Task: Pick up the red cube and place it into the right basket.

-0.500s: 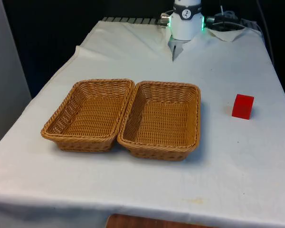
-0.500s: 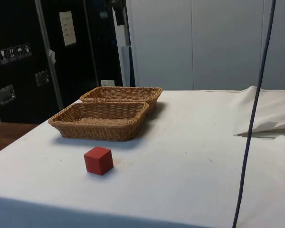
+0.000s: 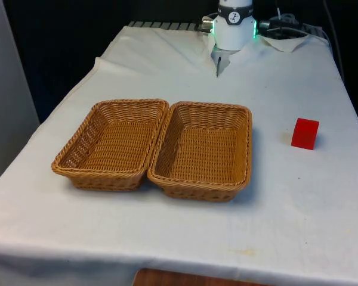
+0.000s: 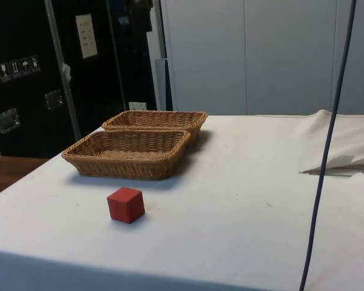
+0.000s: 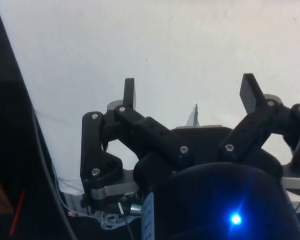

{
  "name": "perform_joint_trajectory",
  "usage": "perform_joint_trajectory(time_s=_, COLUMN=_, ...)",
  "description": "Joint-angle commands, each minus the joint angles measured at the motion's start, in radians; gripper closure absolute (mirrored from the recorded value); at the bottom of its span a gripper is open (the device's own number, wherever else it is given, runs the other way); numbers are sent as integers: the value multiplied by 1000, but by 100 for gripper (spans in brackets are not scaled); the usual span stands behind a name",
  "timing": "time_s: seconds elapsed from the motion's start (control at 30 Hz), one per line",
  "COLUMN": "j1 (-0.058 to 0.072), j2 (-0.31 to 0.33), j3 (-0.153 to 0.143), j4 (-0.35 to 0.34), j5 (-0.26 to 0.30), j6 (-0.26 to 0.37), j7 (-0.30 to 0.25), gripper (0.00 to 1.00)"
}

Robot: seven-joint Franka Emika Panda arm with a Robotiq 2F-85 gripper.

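A: Where is the tool [image 5: 190, 95]?

B: In the wrist view it hangs over bare white cloth. Its two black fingers [image 5: 129, 92] stand wide apart. Nothing is between them.

A: So it holds nothing?

B: Right. It is open and its fingers touch nothing.

A: What is under it?

B: The white cloth of the tabletop [image 5: 140, 40]. A dark edge runs along one side of that picture, where the cloth ends.

A: Where is the red cube [image 3: 305, 133]?

B: It sits on the cloth by itself, on the front view's right. It is well apart from the baskets. In the side view the cube [image 4: 125, 205] is closer to the camera than the baskets, with bare cloth all around it.

A: And the baskets?

B: There are two brown woven baskets, side by side in the middle of the tabletop [image 3: 167, 238]. Their long rims touch. The right basket [image 3: 204, 149] is the one nearer the cube. The left basket [image 3: 114, 143] is on its other side. Both have nothing inside.

A: How do they look from the side?

B: In the side view one basket [image 4: 128, 154] is in front and the other basket [image 4: 156, 120] is just behind it. They sit flat on the cloth [image 4: 242, 200].

A: Anything else on the tabletop?

B: At the far end the robot's white tool hangs above the cloth.
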Motion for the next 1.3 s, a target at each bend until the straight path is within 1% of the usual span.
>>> perform_joint_trajectory(time_s=0.0, j1=5, j2=2, j3=8, j4=1, j5=-14, j6=12, j7=20, gripper=0)
perform_joint_trajectory(time_s=0.07, j1=5, j2=4, j3=18, j4=3, j5=-20, j6=15, j7=32, gripper=0)
perform_joint_trajectory(time_s=0.1, j1=0, j2=1, j3=16, j4=0, j5=-10, j6=9, j7=18, gripper=0)
perform_joint_trajectory(time_s=0.13, j1=5, j2=5, j3=24, j4=4, j5=-23, j6=16, j7=38, gripper=0)
perform_joint_trajectory(time_s=0.17, j1=4, j2=7, j3=34, j4=6, j5=-28, j6=18, j7=48, gripper=0)
perform_joint_trajectory(time_s=0.33, j1=4, j2=13, j3=61, j4=11, j5=-41, j6=24, j7=76, gripper=0)
perform_joint_trajectory(time_s=0.37, j1=0, j2=7, j3=60, j4=5, j5=-34, j6=22, j7=66, gripper=0)
perform_joint_trajectory(time_s=0.4, j1=3, j2=15, j3=66, j4=13, j5=-42, j6=25, j7=80, gripper=0)
perform_joint_trajectory(time_s=0.67, j1=3, j2=45, j3=101, j4=47, j5=-38, j6=28, j7=112, gripper=0)
perform_joint_trajectory(time_s=0.7, j1=0, j2=42, j3=101, j4=44, j5=-35, j6=27, j7=105, gripper=0)
perform_joint_trajectory(time_s=0.73, j1=4, j2=47, j3=105, j4=50, j5=-37, j6=28, j7=116, gripper=0)
perform_joint_trajectory(time_s=1.0, j1=2, j2=69, j3=139, j4=75, j5=-23, j6=36, j7=139, gripper=0)
perform_joint_trajectory(time_s=1.03, j1=0, j2=62, j3=136, j4=69, j5=-30, j6=32, j7=133, gripper=0)
perform_joint_trajectory(time_s=1.1, j1=3, j2=74, j3=146, j4=81, j5=-20, j6=39, j7=145, gripper=0)
perform_joint_trajectory(time_s=1.27, j1=2, j2=90, j3=168, j4=93, j5=-18, j6=51, j7=162, gripper=0)
